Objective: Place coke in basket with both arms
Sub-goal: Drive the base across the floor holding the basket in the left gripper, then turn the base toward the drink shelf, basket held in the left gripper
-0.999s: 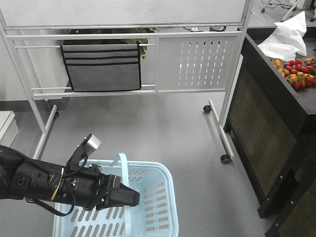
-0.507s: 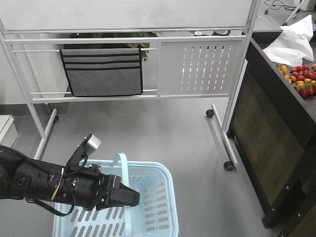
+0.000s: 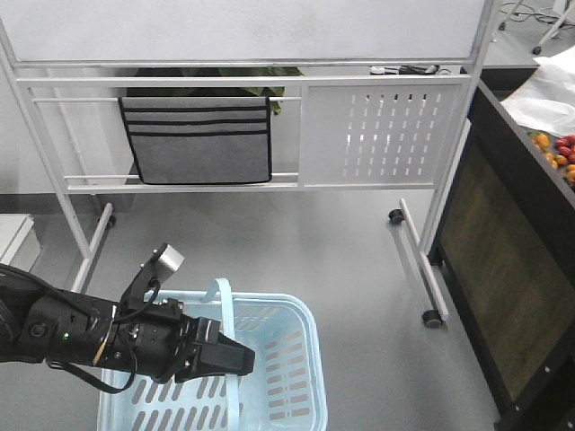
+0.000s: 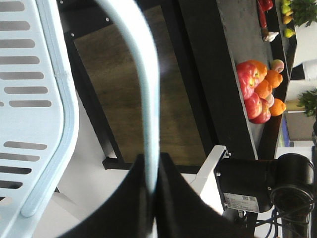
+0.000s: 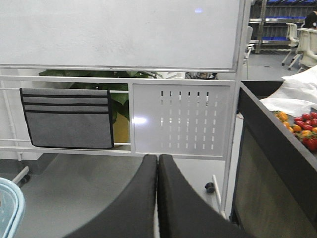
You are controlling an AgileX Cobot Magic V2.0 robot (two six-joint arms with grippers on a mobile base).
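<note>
The light blue basket (image 3: 308, 346) hangs low at the bottom of the front view, its pale handle (image 3: 222, 296) raised. My left gripper (image 3: 235, 361) is shut on that handle. In the left wrist view the jaws (image 4: 152, 163) pinch the handle (image 4: 148, 89), with the slotted basket wall (image 4: 49, 99) to the left. My right gripper (image 5: 157, 161) is shut and empty, pointing at the white stand. A corner of the basket shows in the right wrist view (image 5: 9, 208). The coke is not in view.
A white wheeled whiteboard stand (image 3: 386, 130) with a grey fabric pocket (image 3: 198, 139) stands ahead on the grey floor. A dark counter (image 3: 521, 260) runs along the right, with red and orange fruit (image 3: 561, 153) and a white bag on top.
The stand and the counter have drifted right and down in the front view, so the viewpoint has shifted. The left arm and the basket keep their place in the frame.
</note>
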